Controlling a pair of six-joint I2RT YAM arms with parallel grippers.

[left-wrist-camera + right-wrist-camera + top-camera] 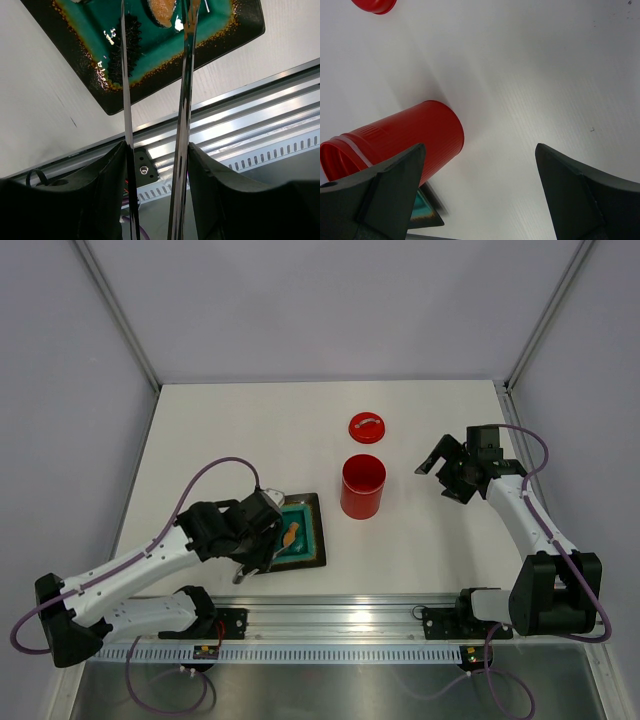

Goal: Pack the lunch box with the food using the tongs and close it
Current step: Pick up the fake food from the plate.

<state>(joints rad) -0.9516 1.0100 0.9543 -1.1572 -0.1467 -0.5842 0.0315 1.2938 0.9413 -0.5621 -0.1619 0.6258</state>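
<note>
My left gripper (pixel 156 150) is shut on the silver tongs (pixel 186 100), one finger pressed against the outside of each arm. The tongs' arms reach over the dark plate (pixel 90 65), and their tips straddle an orange piece of food (pixel 162 11). A dark stick (pixel 134 35) lies beside the left arm. In the top view that gripper (pixel 255 545) hovers at the plate's left edge. The red lunch box (pixel 362 487) stands open and upright, its lid (pixel 367 427) lying behind it. My right gripper (pixel 445 472) is open and empty, to the right of the lunch box (pixel 405 135).
The square dark plate with a teal centre (pixel 318 540) sits near the table's front edge, left of the lunch box. An aluminium rail (pixel 340 615) runs along the front, under the tongs' rear end. Grey walls enclose the table on three sides.
</note>
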